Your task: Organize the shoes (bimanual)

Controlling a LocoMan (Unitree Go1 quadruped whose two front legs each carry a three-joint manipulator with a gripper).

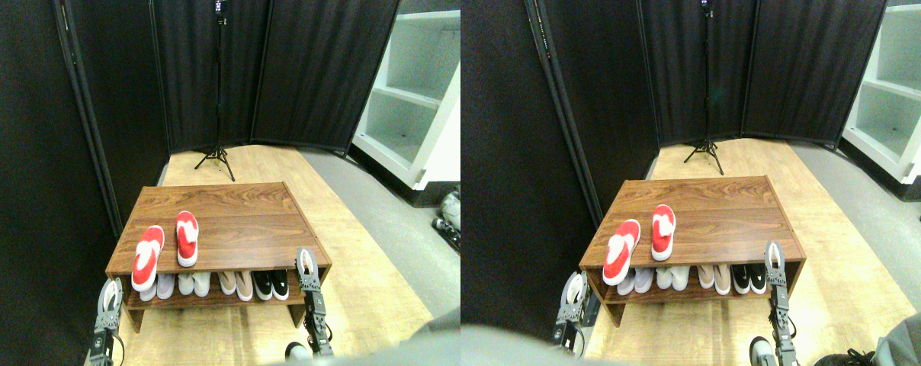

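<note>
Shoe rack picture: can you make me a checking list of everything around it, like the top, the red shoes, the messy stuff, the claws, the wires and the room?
Surface: wooden rack top, bare on its right side.
Job's things: two red shoes on the top's left; left shoe tilted, its end hanging over the front edge; right shoe straighter, apart from it.
Clutter: pale pairs and a black pair on the lower shelf.
Claws: left claw by the rack's left front corner; right claw at the right front corner; neither holds a shoe.
Cables: nothing seen.
Surroundings: black screens, tripod, white shelves.
</note>
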